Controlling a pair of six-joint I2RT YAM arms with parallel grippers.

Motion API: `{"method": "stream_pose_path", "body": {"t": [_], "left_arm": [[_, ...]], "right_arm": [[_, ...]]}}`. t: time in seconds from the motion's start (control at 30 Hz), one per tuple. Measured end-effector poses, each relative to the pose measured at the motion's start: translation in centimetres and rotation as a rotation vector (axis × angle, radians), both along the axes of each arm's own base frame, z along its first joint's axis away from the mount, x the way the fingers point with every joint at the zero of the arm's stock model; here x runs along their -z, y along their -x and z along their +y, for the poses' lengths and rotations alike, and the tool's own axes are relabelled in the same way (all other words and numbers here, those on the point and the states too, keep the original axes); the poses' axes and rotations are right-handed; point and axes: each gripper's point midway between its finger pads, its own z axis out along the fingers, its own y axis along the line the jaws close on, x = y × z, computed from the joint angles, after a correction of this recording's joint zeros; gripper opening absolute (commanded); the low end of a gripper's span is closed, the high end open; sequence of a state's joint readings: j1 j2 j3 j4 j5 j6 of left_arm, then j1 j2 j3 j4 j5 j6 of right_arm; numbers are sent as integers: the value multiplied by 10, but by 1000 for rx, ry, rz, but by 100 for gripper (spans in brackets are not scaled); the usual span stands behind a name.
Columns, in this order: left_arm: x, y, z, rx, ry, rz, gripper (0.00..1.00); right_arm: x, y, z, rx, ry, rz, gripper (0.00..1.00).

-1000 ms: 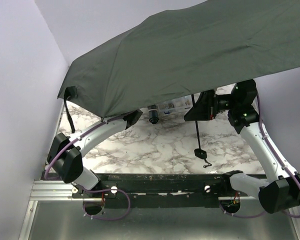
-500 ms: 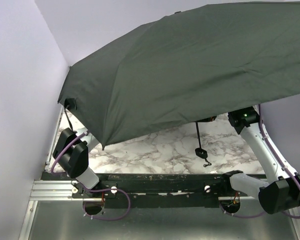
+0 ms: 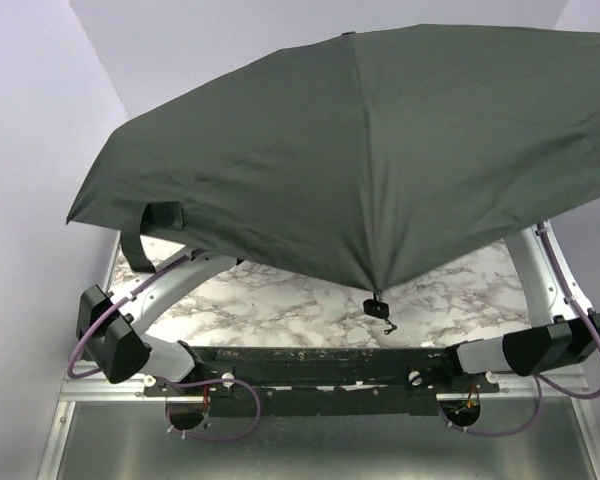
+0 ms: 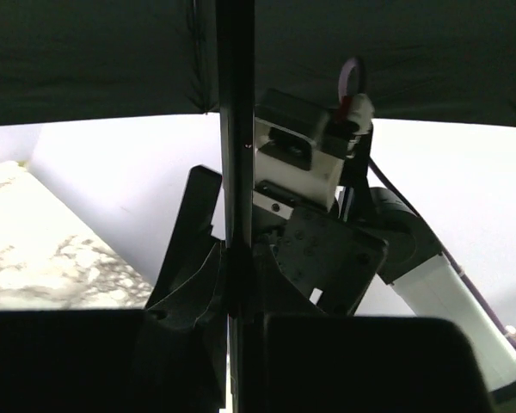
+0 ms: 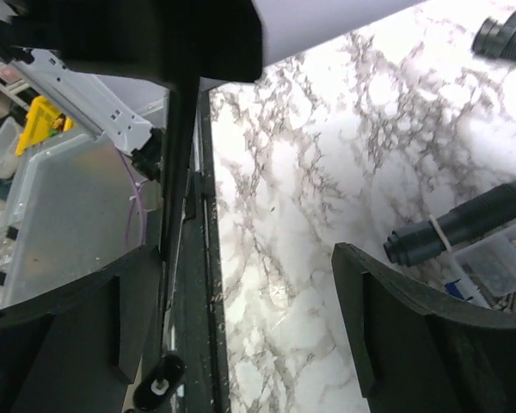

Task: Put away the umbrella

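Being pinched between the pressed-together fingers of the left gripper [image 4: 232, 344] is the thin black shaft [image 4: 235, 129] of the umbrella [image 3: 360, 150]. The right gripper [image 5: 249, 318] is being held spread wide, with the shaft passing just beside one finger; contact cannot be told. The umbrella is being held fully open above the marble table [image 3: 280, 300], hiding both grippers from overhead, its small handle [image 3: 375, 307] showing under the near rim.

No legible text, brand, number or sign is found in any view. The umbrella [image 3: 380, 150] fabric shows no readable marking. Printed matter inside the clear container [image 5: 492, 260] on the surface [image 5: 327, 215] is too blurred to read.
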State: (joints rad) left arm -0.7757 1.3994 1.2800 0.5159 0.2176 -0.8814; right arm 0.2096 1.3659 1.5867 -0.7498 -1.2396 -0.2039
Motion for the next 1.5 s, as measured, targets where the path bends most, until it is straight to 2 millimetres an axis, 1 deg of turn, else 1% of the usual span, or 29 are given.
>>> {"method": "stream_pose_path", "body": {"t": [0.1, 0.2, 0.3, 0.47, 0.63, 0.73, 0.83, 0.9, 0.97, 1.03, 1.07, 1.13, 1.17, 1.2, 1.27, 1.3, 1.33, 1.37, 1.43, 1.47, 1.5], "left_arm": [[-1, 3, 1, -47, -19, -17, 0], [2, 1, 0, -81, -34, -28, 0], [5, 4, -3, -81, -34, -27, 0], [7, 9, -7, -69, -26, -37, 0], [6, 16, -10, -94, -34, -55, 0], [7, 24, -9, -131, -42, -62, 0], [6, 30, -5, -188, -47, -71, 0], [5, 30, -2, -233, -54, -82, 0], [4, 29, 1, -273, -62, -91, 0], [3, 26, 4, -305, -69, -95, 0], [3, 24, 6, -321, -71, -95, 0], [4, 20, 10, -349, -75, -91, 0], [4, 19, 11, -360, -75, -90, 0], [3, 18, 12, -365, -73, -87, 0], [3, 20, 15, -370, -70, -90, 0], [4, 20, 16, -370, -71, -90, 0], [5, 21, 17, -367, -67, -93, 0], [6, 21, 18, -365, -62, -95, 0], [6, 24, 20, -342, -36, -105, 0], [7, 25, 20, -333, -28, -109, 0], [7, 26, 22, -316, -14, -118, 0]], "right_arm": [[7, -4, 4, -7, -3, 54, 87], [11, -2, 13, -26, -14, 95, 86], [8, 4, 26, -65, -24, 104, 86], [3, 23, 38, -157, -45, 103, 84], [6, 40, 42, -216, -36, 82, 75], [2, 50, 43, -229, -36, 58, 72], [-2, 53, 43, -212, -38, 36, 71], [-5, 50, 44, -174, -38, 27, 69], [-8, 45, 45, -138, -44, 31, 64], [-12, 39, 47, -110, -55, 33, 51], [-13, 36, 48, -97, -61, 34, 42], [-14, 32, 50, -76, -71, 44, 20], [-14, 31, 50, -69, -76, 52, 14], [-13, 28, 51, -60, -80, 56, 14], [-12, 28, 52, -56, -90, 88, 14], [-11, 28, 52, -55, -94, 95, 18], [-11, 29, 53, -56, -99, 101, 23], [-10, 30, 53, -59, -103, 110, 33], [-11, 33, 54, -68, -108, 121, 50], [-12, 35, 54, -77, -114, 125, 54], [-13, 37, 54, -86, -121, 132, 56]]}}
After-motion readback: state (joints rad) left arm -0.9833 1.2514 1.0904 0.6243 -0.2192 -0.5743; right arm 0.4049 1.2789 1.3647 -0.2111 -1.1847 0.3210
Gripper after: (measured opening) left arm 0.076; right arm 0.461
